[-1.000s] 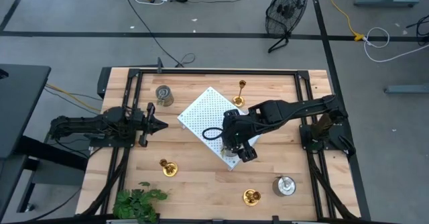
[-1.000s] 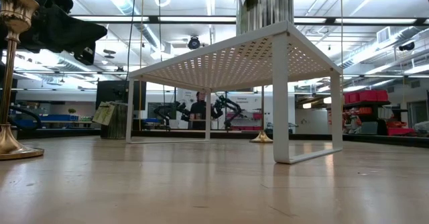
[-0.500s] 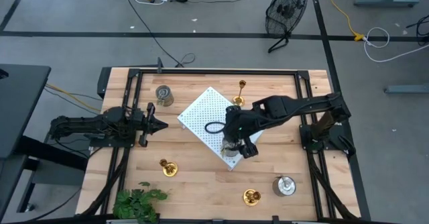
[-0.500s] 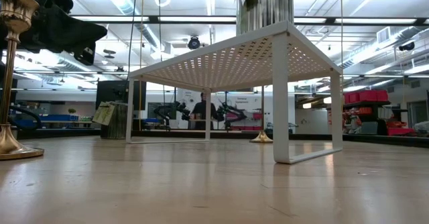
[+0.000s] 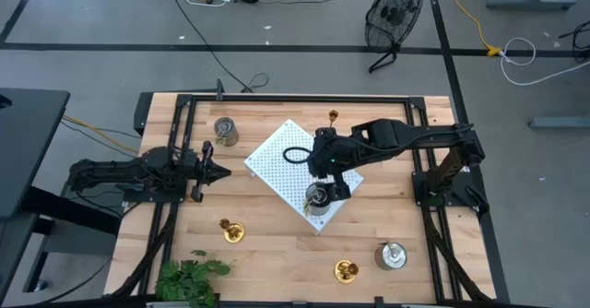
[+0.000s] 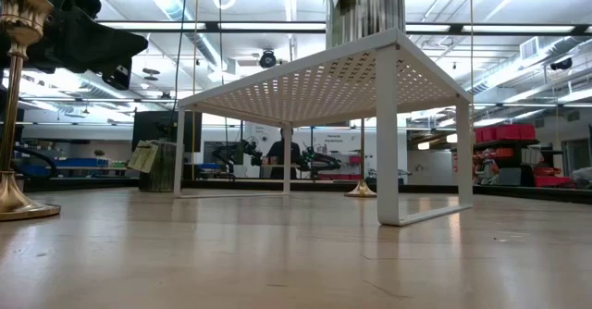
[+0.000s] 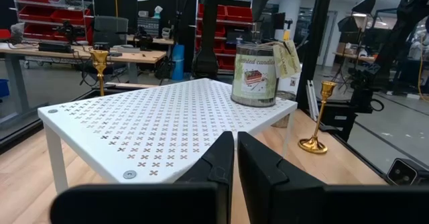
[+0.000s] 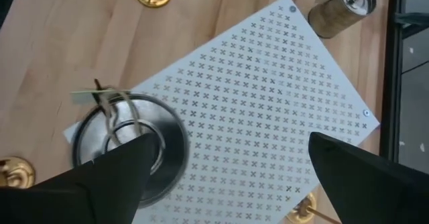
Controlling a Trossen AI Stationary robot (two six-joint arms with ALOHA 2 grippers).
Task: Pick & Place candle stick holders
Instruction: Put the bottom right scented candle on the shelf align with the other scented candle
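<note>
My right arm reaches over the white perforated square board (image 5: 293, 157); right gripper (image 5: 329, 165) spread wide, holding nothing, above the squat silver-grey cylindrical candle holder (image 5: 317, 197) standing on the board's corner; left gripper (image 5: 214, 170) clenched, waiting

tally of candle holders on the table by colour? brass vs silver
Brass: 3
Silver-grey: 3, the last standing on the white board
Total: 6
</note>
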